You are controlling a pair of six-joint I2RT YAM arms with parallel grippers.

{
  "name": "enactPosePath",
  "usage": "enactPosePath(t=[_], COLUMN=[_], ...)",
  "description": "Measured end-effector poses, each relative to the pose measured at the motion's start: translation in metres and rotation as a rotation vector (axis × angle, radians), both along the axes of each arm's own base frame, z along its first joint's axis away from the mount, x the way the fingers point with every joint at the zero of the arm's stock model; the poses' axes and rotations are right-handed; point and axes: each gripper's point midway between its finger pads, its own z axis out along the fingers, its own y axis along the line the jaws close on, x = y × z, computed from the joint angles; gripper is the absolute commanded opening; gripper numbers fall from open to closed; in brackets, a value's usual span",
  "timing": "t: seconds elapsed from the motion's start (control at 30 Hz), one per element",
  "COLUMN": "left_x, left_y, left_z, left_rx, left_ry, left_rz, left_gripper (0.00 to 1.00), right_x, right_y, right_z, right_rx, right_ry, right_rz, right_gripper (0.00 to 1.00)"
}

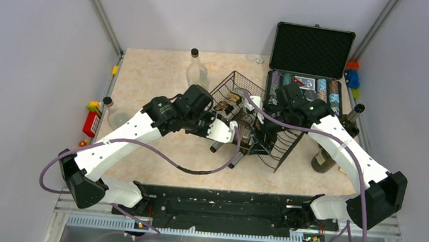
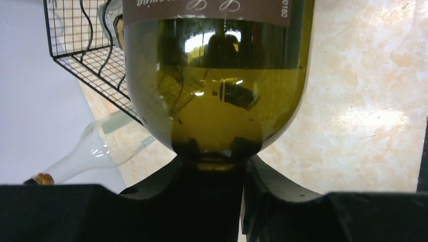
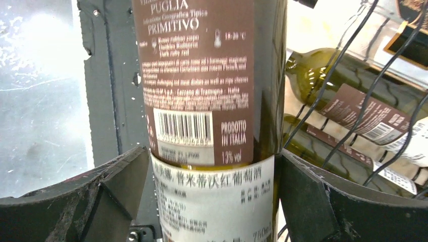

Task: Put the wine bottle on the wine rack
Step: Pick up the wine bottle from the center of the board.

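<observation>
An olive-green wine bottle with a brown label fills the left wrist view, and my left gripper is shut on its neck. In the right wrist view my right gripper is open around the labelled body of the wine bottle, one finger on each side. In the top view both grippers, left and right, meet at the black wire wine rack, which stands tilted mid-table. Other bottles lie in its cradles behind the wires. The held bottle is mostly hidden in the top view.
A clear bottle stands behind the rack and another at the left edge. A dark bottle stands at the right. An open black case with chips sits at the back right. Small toys lie at the left.
</observation>
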Motion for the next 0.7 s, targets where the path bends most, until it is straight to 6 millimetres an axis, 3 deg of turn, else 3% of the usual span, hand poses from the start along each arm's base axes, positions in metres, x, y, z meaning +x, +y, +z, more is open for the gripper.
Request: enactPosePath(t=[0.47, 0.7], left_x=[-0.019, -0.044], left_y=[0.058, 0.068], left_z=[-0.014, -0.027], left_rx=[-0.015, -0.048], left_ry=[0.071, 0.133], left_rz=[0.150, 0.167], left_gripper=[0.00, 0.00], right_x=[0.009, 0.016], right_y=[-0.023, -0.038], right_z=[-0.003, -0.005], right_rx=[-0.043, -0.077], right_ry=[-0.092, -0.132], right_rz=[-0.082, -0.155], right_gripper=[0.95, 0.92])
